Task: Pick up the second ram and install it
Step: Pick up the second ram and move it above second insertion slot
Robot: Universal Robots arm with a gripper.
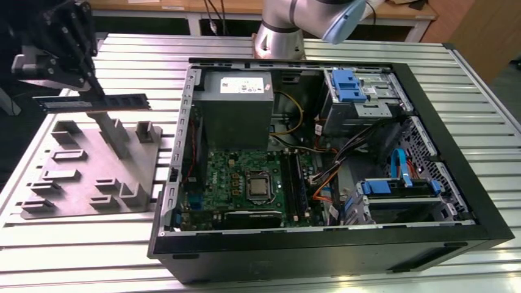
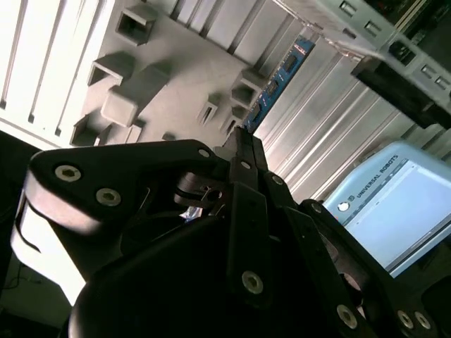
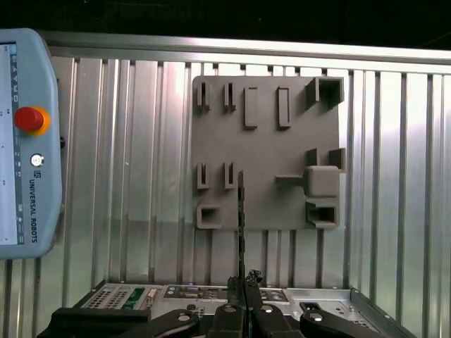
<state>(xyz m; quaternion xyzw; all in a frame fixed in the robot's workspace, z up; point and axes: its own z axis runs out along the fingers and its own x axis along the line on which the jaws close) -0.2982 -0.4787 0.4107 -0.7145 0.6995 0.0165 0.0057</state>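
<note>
A wide, ribbed metal surface (image 1: 82, 244) holds a big open computer case (image 1: 326, 251), just beside a grey fixture plate (image 1: 73, 177). Above the plate hangs the black gripper (image 1: 91, 97), pinched tight on the second ram (image 1: 126, 101), held level over the plate.

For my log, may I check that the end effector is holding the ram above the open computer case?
Not quite. The end effector does hold the ram, but above the grey fixture plate, to the exterior view's left of the case, not above the case. The exterior view shows this.
</note>
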